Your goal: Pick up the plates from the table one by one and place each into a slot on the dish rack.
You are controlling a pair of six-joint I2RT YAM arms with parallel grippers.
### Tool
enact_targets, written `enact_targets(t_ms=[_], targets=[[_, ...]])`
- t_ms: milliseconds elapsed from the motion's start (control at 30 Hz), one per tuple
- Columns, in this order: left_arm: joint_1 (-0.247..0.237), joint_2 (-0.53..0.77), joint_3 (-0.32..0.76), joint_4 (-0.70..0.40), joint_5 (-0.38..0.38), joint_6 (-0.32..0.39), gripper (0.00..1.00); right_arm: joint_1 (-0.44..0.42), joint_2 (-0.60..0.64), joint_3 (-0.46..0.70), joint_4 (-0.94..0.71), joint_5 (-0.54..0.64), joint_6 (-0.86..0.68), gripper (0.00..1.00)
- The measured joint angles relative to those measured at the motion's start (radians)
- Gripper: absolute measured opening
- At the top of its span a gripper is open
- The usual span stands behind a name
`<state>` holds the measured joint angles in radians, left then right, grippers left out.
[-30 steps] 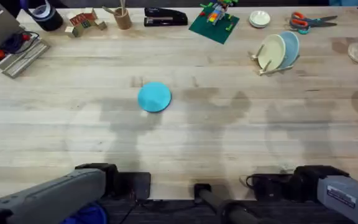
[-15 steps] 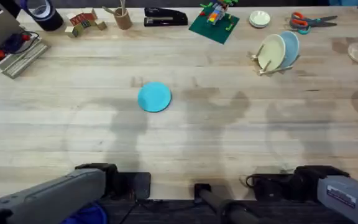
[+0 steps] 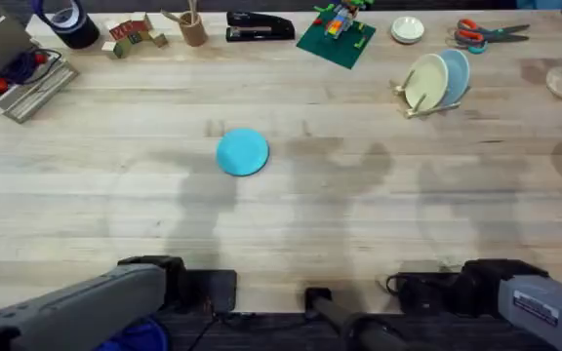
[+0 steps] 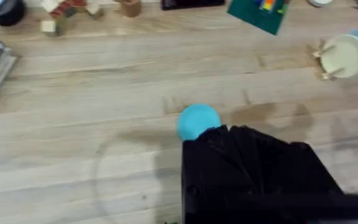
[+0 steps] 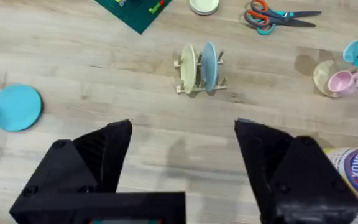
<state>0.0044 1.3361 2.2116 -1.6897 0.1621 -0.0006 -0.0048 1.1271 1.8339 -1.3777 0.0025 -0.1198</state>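
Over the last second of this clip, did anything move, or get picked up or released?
Only the left gripper moved, closing its jaws. The turquoise plate lies flat on the table where it was, the cream plate and pale blue plate stay upright in the dish rack, and both arms remain at the near edge.

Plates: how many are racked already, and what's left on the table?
Two look done: a cream plate and a pale blue plate stand upright in the dish rack. Nothing is in hand; the right gripper has its jaws open and empty. Left: the turquoise plate, lying flat on the table.
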Motion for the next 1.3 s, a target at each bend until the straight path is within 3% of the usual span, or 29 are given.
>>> enact_targets(t_ms=[200,400,500,667,867,1067,1300], targets=[[0.000,0.031,-0.015,0.000,0.096,0.002,0.041,0.000,0.000,0.000,0.000,0.000,0.000,0.993],[0.014,0.059,-0.099,0.000,0.185,0.016,0.042,0.000,0.000,0.000,0.000,0.000,0.000,0.993],[0.060,0.064,-0.148,0.000,0.250,0.041,0.042,0.000,0.000,0.000,0.000,0.000,0.000,0.993],[0.183,0.063,-0.226,0.000,0.387,0.110,0.042,0.000,0.000,0.000,0.000,0.000,0.000,0.993],[0.300,0.064,-0.413,0.000,0.532,0.212,0.042,0.000,0.000,0.000,0.000,0.000,0.000,0.994],[0.342,0.064,-0.627,0.080,0.604,0.256,0.042,0.000,0.000,0.000,0.000,0.000,0.000,0.994],[0.347,0.064,-0.838,0.211,0.648,0.267,0.042,0.000,0.000,0.000,0.000,0.000,0.000,0.994]])
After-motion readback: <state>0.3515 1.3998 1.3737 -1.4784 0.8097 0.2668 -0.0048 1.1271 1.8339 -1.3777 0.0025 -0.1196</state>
